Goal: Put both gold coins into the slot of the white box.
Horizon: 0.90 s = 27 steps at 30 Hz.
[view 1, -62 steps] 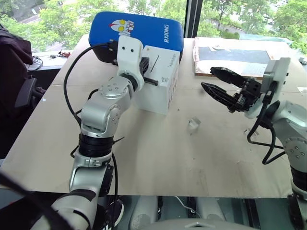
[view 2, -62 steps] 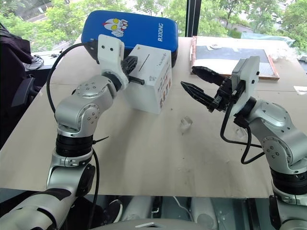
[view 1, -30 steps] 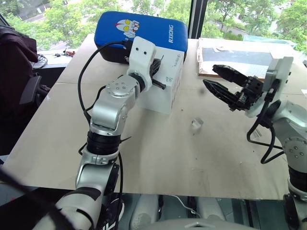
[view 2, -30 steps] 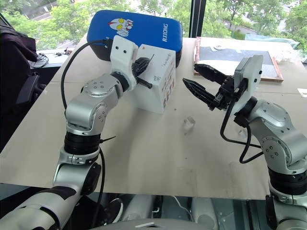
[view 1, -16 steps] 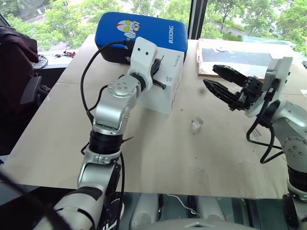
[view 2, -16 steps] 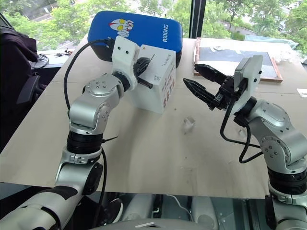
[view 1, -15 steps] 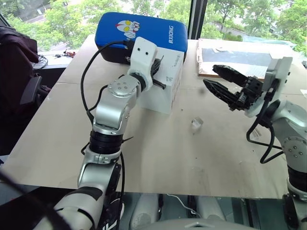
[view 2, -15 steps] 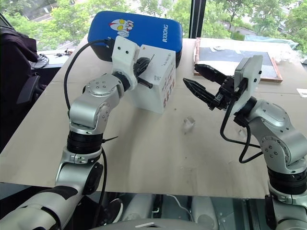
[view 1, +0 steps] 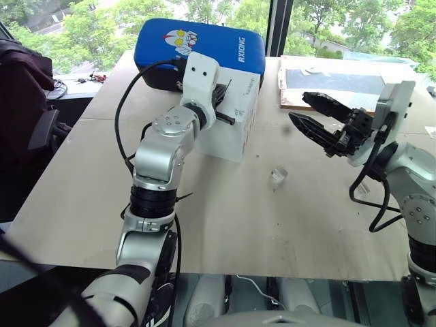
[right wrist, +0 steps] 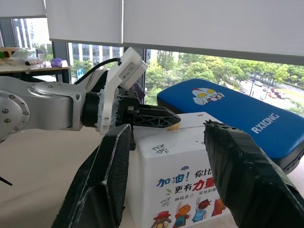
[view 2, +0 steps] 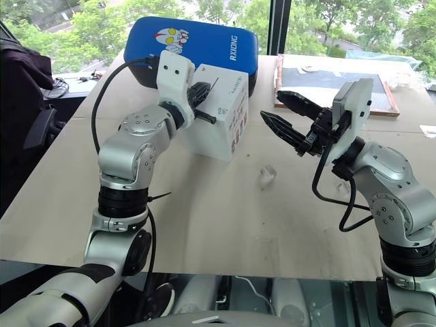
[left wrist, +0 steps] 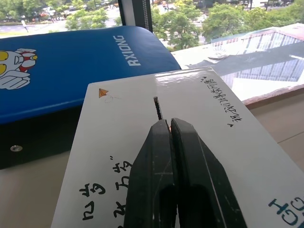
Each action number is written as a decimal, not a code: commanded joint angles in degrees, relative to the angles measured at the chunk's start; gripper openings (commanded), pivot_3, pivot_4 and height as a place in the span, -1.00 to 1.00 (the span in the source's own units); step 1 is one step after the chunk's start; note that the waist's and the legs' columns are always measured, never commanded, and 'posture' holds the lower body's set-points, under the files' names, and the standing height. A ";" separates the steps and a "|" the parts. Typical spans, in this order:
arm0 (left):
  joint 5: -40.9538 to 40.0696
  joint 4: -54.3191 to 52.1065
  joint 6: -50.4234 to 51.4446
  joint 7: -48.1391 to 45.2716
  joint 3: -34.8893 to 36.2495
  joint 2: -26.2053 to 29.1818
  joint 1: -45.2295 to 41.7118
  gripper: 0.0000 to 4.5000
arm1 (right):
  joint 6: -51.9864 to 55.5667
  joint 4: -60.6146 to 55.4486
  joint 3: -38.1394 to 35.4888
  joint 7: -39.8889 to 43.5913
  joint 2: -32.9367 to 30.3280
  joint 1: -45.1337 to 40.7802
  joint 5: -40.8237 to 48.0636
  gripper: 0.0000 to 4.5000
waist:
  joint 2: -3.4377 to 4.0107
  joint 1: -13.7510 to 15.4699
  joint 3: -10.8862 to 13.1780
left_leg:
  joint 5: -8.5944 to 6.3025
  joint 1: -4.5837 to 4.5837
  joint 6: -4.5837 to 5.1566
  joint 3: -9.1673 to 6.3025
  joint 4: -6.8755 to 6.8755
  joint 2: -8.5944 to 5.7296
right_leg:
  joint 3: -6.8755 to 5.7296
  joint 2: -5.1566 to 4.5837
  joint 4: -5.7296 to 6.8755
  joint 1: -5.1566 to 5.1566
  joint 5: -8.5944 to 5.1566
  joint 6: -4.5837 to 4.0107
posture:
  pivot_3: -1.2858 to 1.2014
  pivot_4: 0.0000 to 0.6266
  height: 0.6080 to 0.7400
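The white box (view 1: 240, 126) stands at the back middle of the table, its thin dark slot (left wrist: 156, 108) running along the top face. My left gripper (left wrist: 170, 124) reaches level over that top face, its tips just short of the slot's near end. It is shut on a tiny gold coin (left wrist: 169, 127), which peeks out between the fingertips (right wrist: 167, 124). To the right of the box my right gripper (view 1: 297, 107) hangs in the air, pointing at the box. Its jaws are open with nothing between them.
A blue padded case (view 1: 204, 41) lies right behind the box. A small clear plastic block (view 1: 278, 175) sits on the table between the box and my right arm. A flat framed board (view 1: 340, 82) lies at the back right.
The left elbow has swung in slightly while its gripper stays shut over the box top. The right gripper has not moved.
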 commanded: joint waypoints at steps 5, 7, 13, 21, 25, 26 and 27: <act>0.89 2.83 7.69 2.68 0.59 -0.79 -0.58 -1.00 | 2.20 -1.92 -1.45 1.42 -3.58 0.38 0.36 0.17 | 0.07 -0.01 -0.06 | 0.00 0.05 0.01 0.01 0.00 0.00 | 0.00 0.01 0.02 0.03 0.00 0.00 | 0.03 -0.52 1.00; 0.86 2.99 9.20 3.00 0.72 -1.06 -1.28 -1.00 | 2.67 -1.98 -1.45 1.53 -4.11 0.64 0.43 0.17 | 0.07 -0.01 -0.06 | 0.00 0.07 0.01 0.01 0.00 0.00 | 0.00 0.01 0.04 0.05 0.00 0.00 | 0.03 -0.52 1.00; 0.47 3.12 12.72 4.24 1.68 -2.54 -2.38 -1.00 | 2.98 -2.07 -1.60 1.37 -4.05 0.60 0.39 0.17 | 0.08 -0.01 -0.07 | 0.00 0.10 0.01 0.03 0.00 0.01 | 0.01 0.02 0.07 0.05 0.00 0.00 | 0.03 -0.52 1.00; -0.45 2.55 14.06 3.77 3.04 -3.67 -2.64 -0.60 | 3.11 -2.25 -1.56 0.80 -3.80 0.39 0.42 0.19 | 0.10 -0.01 -0.08 | 0.00 0.11 0.01 0.04 0.00 0.01 | 0.04 0.01 0.07 0.05 0.00 0.00 | 0.03 -0.52 1.00; -0.02 2.82 13.04 4.20 3.13 -3.61 -2.89 0.18 | 3.16 -2.33 -1.60 0.63 -3.68 0.43 0.51 0.19 | 0.10 -0.01 -0.08 | 0.00 0.11 0.01 0.04 0.00 0.01 | 0.08 0.01 0.07 0.05 0.00 0.00 | 0.03 -0.52 1.00; 0.22 2.91 12.35 4.30 3.00 -3.50 -2.98 0.39 | 3.18 -2.33 -1.62 0.62 -3.63 0.44 0.52 0.19 | 0.10 -0.01 -0.08 | -0.01 0.11 0.01 0.04 0.00 0.01 | 0.08 0.01 0.07 0.05 0.00 0.00 | 0.03 -0.52 1.00; 0.32 3.00 11.43 4.47 3.15 -3.59 -3.14 0.56 | 3.18 -2.32 -1.63 0.63 -3.59 0.44 0.51 0.19 | 0.10 0.00 -0.08 | 0.00 0.11 0.01 0.04 0.00 0.01 | 0.09 0.00 0.07 0.05 0.00 0.00 | 0.03 -0.52 1.00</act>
